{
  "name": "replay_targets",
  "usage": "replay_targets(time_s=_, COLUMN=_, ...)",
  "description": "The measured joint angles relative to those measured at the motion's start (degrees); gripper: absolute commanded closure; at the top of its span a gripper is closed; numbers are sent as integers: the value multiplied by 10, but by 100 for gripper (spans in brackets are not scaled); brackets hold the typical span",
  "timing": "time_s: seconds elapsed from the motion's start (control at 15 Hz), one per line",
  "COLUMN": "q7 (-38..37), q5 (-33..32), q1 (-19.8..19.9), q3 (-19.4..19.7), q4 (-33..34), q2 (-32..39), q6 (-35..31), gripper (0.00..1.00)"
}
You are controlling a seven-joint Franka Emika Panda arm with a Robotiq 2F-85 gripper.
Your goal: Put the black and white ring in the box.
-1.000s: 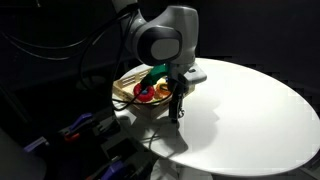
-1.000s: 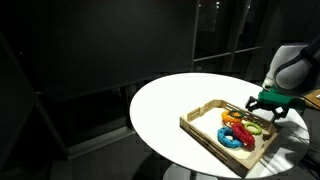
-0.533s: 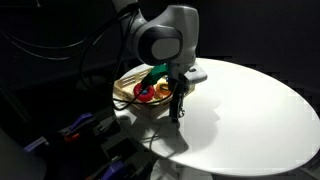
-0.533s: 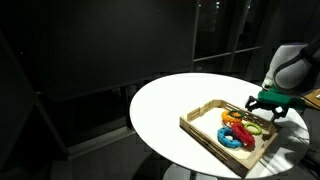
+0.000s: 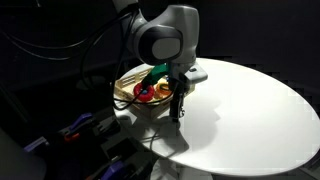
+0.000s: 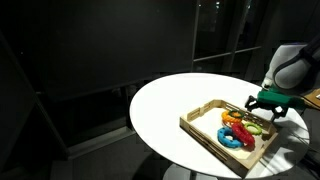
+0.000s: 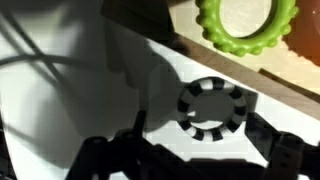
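In the wrist view the black and white ring lies flat on the white table, just outside the box's light-wood rim. My gripper is open, with one dark finger on each side of the ring and a gap showing at each side. In both exterior views the gripper is low over the table beside the box, and the ring is hidden there.
The box holds several coloured rings: green, red, orange and blue. The round white table stretches away from the box. The table edge runs close behind the box.
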State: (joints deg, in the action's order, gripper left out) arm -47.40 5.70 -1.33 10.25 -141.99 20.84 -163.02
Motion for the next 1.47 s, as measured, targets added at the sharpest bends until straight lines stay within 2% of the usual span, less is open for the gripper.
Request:
replay_targets(time_s=0.93, q7=-8, q5=0, q1=-22, q3=12, q4=16, q2=16, q6=0, gripper=0)
replay_targets(time_s=1.0, q7=-8, q5=0, q1=-23, q3=12, q4=16, q2=17, q6=0, gripper=3)
replay_targets(time_s=1.07, q7=-8, q5=0, q1=-23, q3=12, q4=16, q2=19, q6=0, gripper=20)
replay_targets(time_s=1.13, q7=-8, q5=0, q1=-23, q3=13, q4=16, q2=20, q6=0, gripper=28)
replay_targets(time_s=1.2, q7=-8, q5=0, q1=-23, q3=13, q4=16, q2=21, q6=0, gripper=31)
replay_targets(time_s=1.4, q7=-8, q5=0, q1=-24, q3=15, q4=19, q2=18, q6=0, gripper=54)
replay_targets(time_s=1.47, q7=-8, q5=0, q1=-25, q3=16, q4=20, q2=17, q6=0, gripper=58)
